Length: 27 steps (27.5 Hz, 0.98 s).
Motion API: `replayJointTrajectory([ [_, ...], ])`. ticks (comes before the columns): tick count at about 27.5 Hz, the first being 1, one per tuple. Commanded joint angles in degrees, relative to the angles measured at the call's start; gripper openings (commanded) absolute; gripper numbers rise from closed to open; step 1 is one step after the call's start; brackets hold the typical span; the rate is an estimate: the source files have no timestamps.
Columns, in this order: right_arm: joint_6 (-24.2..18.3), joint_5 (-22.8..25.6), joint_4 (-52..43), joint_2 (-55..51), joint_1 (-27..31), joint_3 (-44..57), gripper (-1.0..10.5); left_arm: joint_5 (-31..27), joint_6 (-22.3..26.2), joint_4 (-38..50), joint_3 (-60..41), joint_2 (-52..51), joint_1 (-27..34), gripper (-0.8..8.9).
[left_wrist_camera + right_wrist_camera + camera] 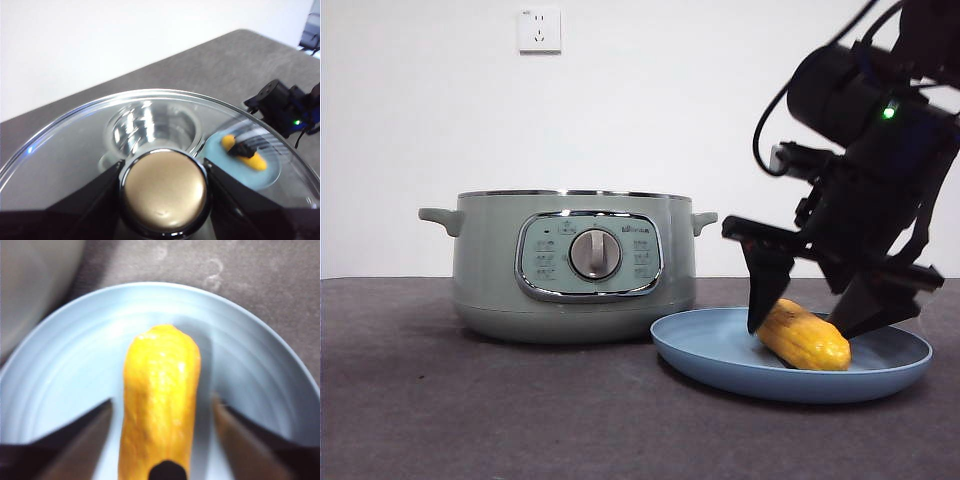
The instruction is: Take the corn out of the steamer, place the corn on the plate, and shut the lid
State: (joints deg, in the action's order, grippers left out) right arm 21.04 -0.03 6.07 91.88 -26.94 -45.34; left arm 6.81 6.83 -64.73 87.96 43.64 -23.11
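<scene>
the steamer (575, 265) serves as the landmark here: a pale sage-green pot standing on the dark counter (440, 400), its control panel and silver dial facing the front view, its top uncovered. on the wall behind it, above and a little to its left, sits a white outlet (540, 30).

the lid (75, 150) is off the steamer, held up above it by the left gripper (164, 192), whose jaws are clamped on either side of the lid's rounded knob (165, 192), which looks golden in the left wrist view; through the glass, the steamer's shiny inner bowl shows directly below.

just to the right of the steamer, nearly touching its base, lies the light-blue plate (720, 355). the corn (805, 337) rests on the plate, lying on its side toward the half farther from the steamer, one end tilted slightly up toward the pot.

the right gripper (820, 315) hangs low over the plate, right of the steamer, with its jaws spread wide, one on each side of the corn and apart from it in the right wrist view; it grasps nothing.
</scene>
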Motion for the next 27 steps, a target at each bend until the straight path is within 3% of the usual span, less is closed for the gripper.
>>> replayJointTrajectory([
  [1,-1.05,-0.04,0.81,-4.52,-0.07,0.46,6.0,2.49,-0.85,7.32,-3.26,0.87,-0.15,-0.08],
  [7,-2.97,-0.02,11.34,-24.61,-0.09,0.39,6.0,2.69,-0.76,27.06,-14.43,9.18,-0.15,-0.09],
  [14,-4.02,0.0,21.62,-43.8,-0.11,0.39,6.0,2.73,-0.52,43.67,-15.02,24.92,-0.15,-0.08],
  [27,-3.98,0.0,31.12,-60.54,-0.11,0.39,6.0,3.93,-0.59,62.62,-15.02,43.93,-0.13,-0.09],
])
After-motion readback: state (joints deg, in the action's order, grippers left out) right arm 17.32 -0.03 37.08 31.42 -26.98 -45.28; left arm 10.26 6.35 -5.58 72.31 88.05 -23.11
